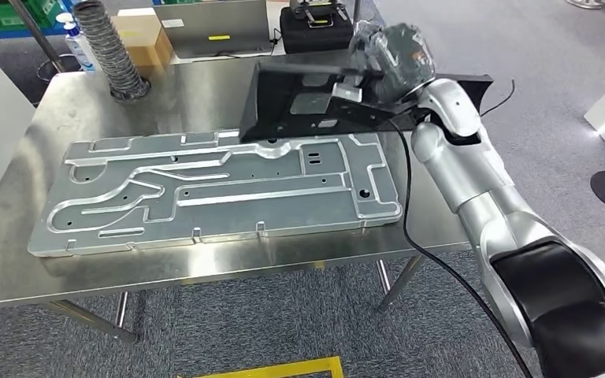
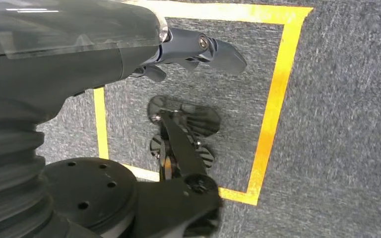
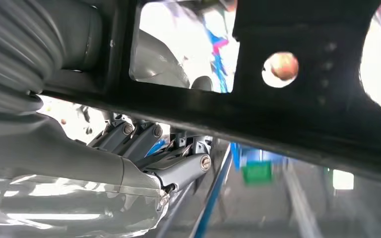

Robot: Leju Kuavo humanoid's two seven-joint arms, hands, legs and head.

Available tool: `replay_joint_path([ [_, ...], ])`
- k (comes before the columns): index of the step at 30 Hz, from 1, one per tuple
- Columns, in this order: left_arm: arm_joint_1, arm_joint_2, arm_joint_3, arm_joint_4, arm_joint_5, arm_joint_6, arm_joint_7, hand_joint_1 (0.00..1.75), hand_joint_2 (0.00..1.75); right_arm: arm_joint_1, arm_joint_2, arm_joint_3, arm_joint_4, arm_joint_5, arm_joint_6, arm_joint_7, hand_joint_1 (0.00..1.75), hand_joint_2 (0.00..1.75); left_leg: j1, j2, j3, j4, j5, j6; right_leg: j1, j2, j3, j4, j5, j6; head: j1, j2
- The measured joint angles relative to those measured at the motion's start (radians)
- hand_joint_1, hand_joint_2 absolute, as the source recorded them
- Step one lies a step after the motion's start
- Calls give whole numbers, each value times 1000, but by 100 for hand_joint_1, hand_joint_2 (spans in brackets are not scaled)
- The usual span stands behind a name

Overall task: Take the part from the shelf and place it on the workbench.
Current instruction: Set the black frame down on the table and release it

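On the left of the steel workbench [image 1: 16, 157] stands a ribbed hose [image 1: 114, 51], and most of the top is taken up by a large stamped metal panel [image 1: 213, 193], but a wide bare strip for setting things down lies behind it. Further right, the black part [image 1: 307, 98] hangs tilted above the panel's far right corner, gripped at its upper edge by the right hand [image 1: 390, 59]; lowered as it is, it would likely land on the panel and rock or slide, or twist out of that one-edge hold. The left hand [image 2: 198, 49] hangs over the carpet, fingers loosely apart and holding nothing.
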Motion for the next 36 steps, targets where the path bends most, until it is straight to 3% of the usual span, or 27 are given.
replay_joint_path([
  [1, -3, -2, -1, 0, -1, 0, 0, 0, 175, -4, -4, 29, 47, 23, 2, -1, 175, 175, 2, 1, -6, 2, 12, -2, 1, -4, 2, 1, -2, 1, 0, 0],
  [2, -5, -3, -1, 0, -2, 0, -2, 0, 175, -7, -6, 54, 86, 39, 4, -3, 175, 175, 4, 1, 8, -34, 41, -4, 0, -8, 4, 2, -5, 3, 0, 0],
  [3, -7, -4, -2, 0, -2, 0, -3, 0, 175, -9, -8, 73, 118, 48, 7, -6, 175, 175, 6, 2, 35, -98, 78, -4, 0, -12, 6, 5, -9, 7, 0, 0],
  [5, -12, -6, -2, 0, -1, 1, -10, 0, 175, -16, -8, 99, 168, 59, 17, -19, 175, 175, 5, 0, 88, -216, 126, 1, 2, -17, 7, 13, -17, 16, 0, 0],
  [7, -15, -8, -2, 0, -1, 3, -22, 0, 175, -20, -8, 121, 213, 70, 29, -30, 175, 175, 1, -6, 104, -258, 133, 15, 4, -22, 6, 16, -22, 26, 0, 0],
  [10, -14, -10, -2, 0, 0, 6, -42, 0, 175, -16, -6, 144, 267, 85, 32, -28, 175, 175, 1, -16, 107, -264, 137, 36, -1, -22, 2, 25, -35, 41, 0, 0],
  [12, -16, -12, -2, 0, -1, 8, -54, 0, 175, -12, 2, 149, 294, 90, 30, -21, 175, 175, 3, -21, 111, -269, 139, 47, -6, -2, -34, 103, -80, 46, 0, 0],
  [14, -17, -12, -3, 0, -4, 10, -62, 0, 175, -6, 16, 149, 321, 95, 28, -17, 175, 175, 2, -24, 112, -269, 137, 52, -7, 16, -104, 243, -135, 48, 0, 0],
  [15, -16, -12, -4, 0, -6, 12, -66, 0, 175, -1, 22, 150, 332, 98, 28, -15, 175, 175, 1, -26, 113, -268, 136, 54, -7, 19, -133, 295, -146, 49, 0, 0],
  [16, -16, -12, -5, 0, -8, 13, -71, 0, 175, 5, 28, 150, 342, 101, 28, -13, 175, 175, 0, -28, 115, -268, 134, 55, -7, 20, -146, 312, -138, 48, 0, 0],
  [17, -15, -12, -5, 0, -9, 14, -76, 0, 175, 9, 33, 150, 349, 104, 28, -11, 175, 175, -1, -30, 119, -267, 132, 55, -7, 20, -139, 286, -110, 45, 0, 0],
  [19, -15, -12, -6, 0, -13, 14, -85, 0, 175, 10, 42, 150, 360, 106, 28, -6, 175, 175, -2, -33, 127, -266, 126, 52, -4, 18, -82, 152, -32, 34, 0, 0],
  [21, -15, -13, -7, 0, -17, 14, -90, 0, 175, 7, 50, 150, 367, 106, 27, -1, 175, 175, -6, -34, 130, -265, 122, 46, 3, 14, -32, 44, 6, 24, 0, 0],
  [23, -15, -14, -9, 0, -21, 14, -92, 0, 175, 5, 55, 150, 373, 106, 27, 1, 87, 87, -7, -33, 128, -267, 121, 37, 8, 13, -20, 17, 3, 21, 0, 0],
  [25, -15, -13, -12, 0, -23, 14, -92, 0, 175, 6, 56, 150, 376, 106, 26, 1, 0, 0, -7, -29, 127, -260, 113, 26, 3, 10, -12, 5, 6, 14, 0, 0],
  [26, -16, -13, -13, 0, -24, 14, -92, 0, 175, 5, 56, 150, 377, 106, 26, 0, 0, 0, -7, -24, 120, -240, 98, 20, 0, 7, -7, -2, 8, 10, 0, 0],
  [28, -17, -12, -15, 0, -25, 12, -91, 0, 175, 4, 54, 150, 379, 105, 26, -2, 0, 0, -5, -11, 77, -140, 42, 9, -2, 0, 1, -9, 9, 4, 0, 0],
  [30, -16, -13, -18, 0, -28, 12, -86, 0, 87, 6, 50, 150, 382, 104, 25, -4, 0, 0, 1, -5, 17, -16, -10, -1, -1, -3, 3, -8, 7, 2, 0, 0],
  [31, -15, -12, -20, 0, -32, 15, -83, 0, 44, 8, 49, 150, 384, 104, 24, -5, 0, 0, 4, -4, 2, 10, -13, -5, -1, -4, 3, -8, 7, 2, 0, 0],
  [32, -14, -12, -23, 0, -36, 18, -80, 0, 0, 10, 49, 150, 385, 103, 24, -6, 0, 0, 7, -3, 7, -3, 4, -8, -2, -4, 3, -6, 6, 4, 0, 0],
  [34, -14, -12, -28, 0, -42, 24, -77, 0, 0, 13, 48, 150, 386, 102, 23, -7, 0, 0, 14, -4, 69, -130, 69, -13, -5, -4, 4, 0, 1, 12, 0, 0],
  [36, -14, -11, -31, 0, -44, 30, -73, 0, 0, 12, 47, 150, 386, 102, 22, -9, 0, 0, 15, -9, 122, -238, 109, -6, -4, -1, 2, 10, -6, 23, 0, 0],
])
